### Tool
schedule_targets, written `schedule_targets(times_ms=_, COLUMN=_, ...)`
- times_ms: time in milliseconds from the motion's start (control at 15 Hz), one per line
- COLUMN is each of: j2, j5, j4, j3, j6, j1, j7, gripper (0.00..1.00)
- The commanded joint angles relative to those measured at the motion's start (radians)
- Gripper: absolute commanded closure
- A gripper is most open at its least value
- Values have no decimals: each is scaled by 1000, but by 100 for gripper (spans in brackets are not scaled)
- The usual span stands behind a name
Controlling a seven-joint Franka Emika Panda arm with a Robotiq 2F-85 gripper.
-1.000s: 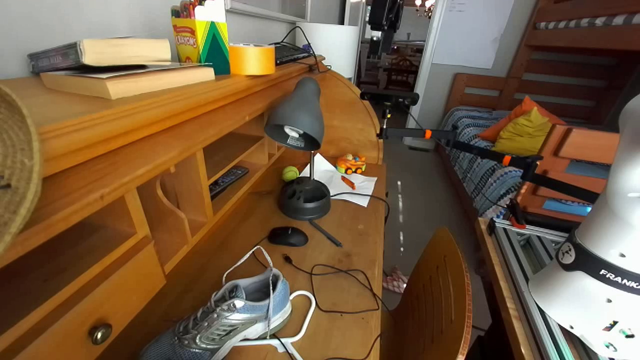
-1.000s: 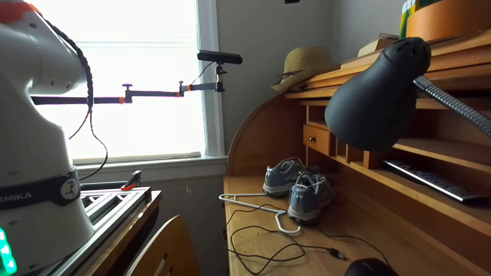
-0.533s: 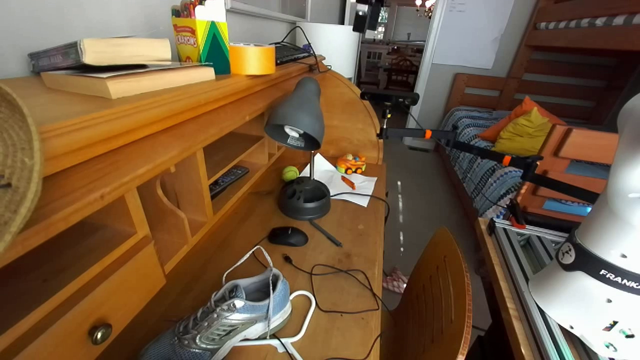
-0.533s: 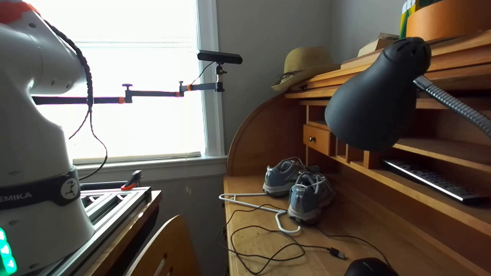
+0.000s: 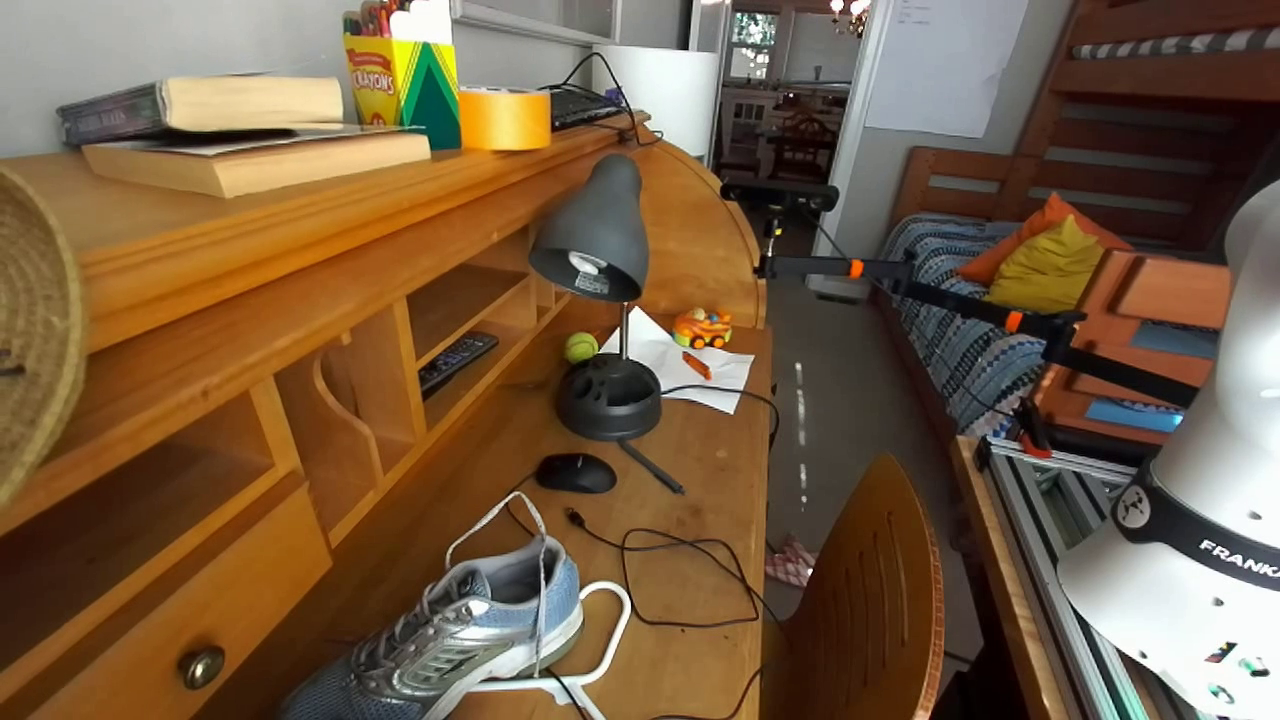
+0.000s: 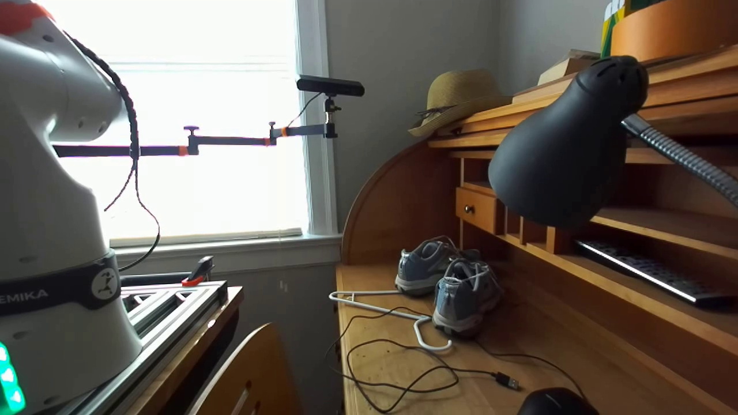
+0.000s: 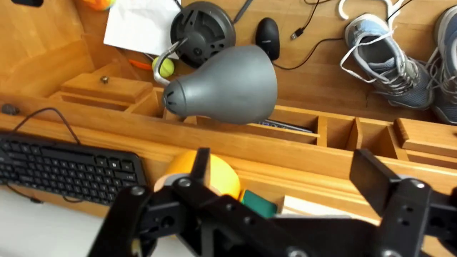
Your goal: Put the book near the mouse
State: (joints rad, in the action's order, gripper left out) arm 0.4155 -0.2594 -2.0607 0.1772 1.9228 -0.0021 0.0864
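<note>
The book (image 5: 240, 103), with a dark purplish spine and cream page edges, lies on top of a larger tan book (image 5: 300, 163) on the desk's upper shelf. The black mouse (image 5: 576, 473) lies on the desktop beside the lamp base. It also shows at the bottom of an exterior view (image 6: 556, 402) and in the wrist view (image 7: 268, 38). My gripper (image 7: 287, 166) is open and empty above the upper shelf, out of both exterior views. Pale page edges (image 7: 314, 207) show beyond the jaws; I cannot tell which book they belong to. The gripper's body hides the rest.
A grey desk lamp (image 7: 228, 85) rises between shelf and desktop. A crayon box (image 5: 400, 90), an orange roll (image 5: 505, 118) and a keyboard (image 7: 68, 166) stand along the shelf. A straw hat (image 6: 461, 98) sits at its end. Shoes (image 6: 464, 300), a hanger and cables lie on the desktop.
The dark gripper at the top of an exterior view has moved left and up, out of the picture. The arm's upper part has shifted slightly. The book and mouse have not moved.
</note>
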Motion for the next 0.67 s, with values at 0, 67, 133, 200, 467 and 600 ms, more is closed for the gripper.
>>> schedule_targets(times_ms=0, j2=-12, j5=-99, j4=-8, j3=69, j6=69, j1=36, j7=93, gripper=0)
schedule_targets(times_ms=67, j2=-19, j5=-120, j4=-5, j3=90, j6=84, j1=44, j7=114, gripper=0)
schedule_targets(times_ms=133, j2=-32, j5=-142, j4=1, j3=111, j6=96, j1=52, j7=128, gripper=0)
schedule_targets(times_ms=200, j2=-44, j5=-169, j4=-4, j3=127, j6=143, j1=62, j7=135, gripper=0)
schedule_targets(times_ms=467, j2=-114, j5=-369, j4=-13, j3=180, j6=391, j1=49, j7=199, gripper=0)
schedule_targets(times_ms=600, j2=-148, j5=-489, j4=-15, j3=188, j6=494, j1=42, j7=247, gripper=0)
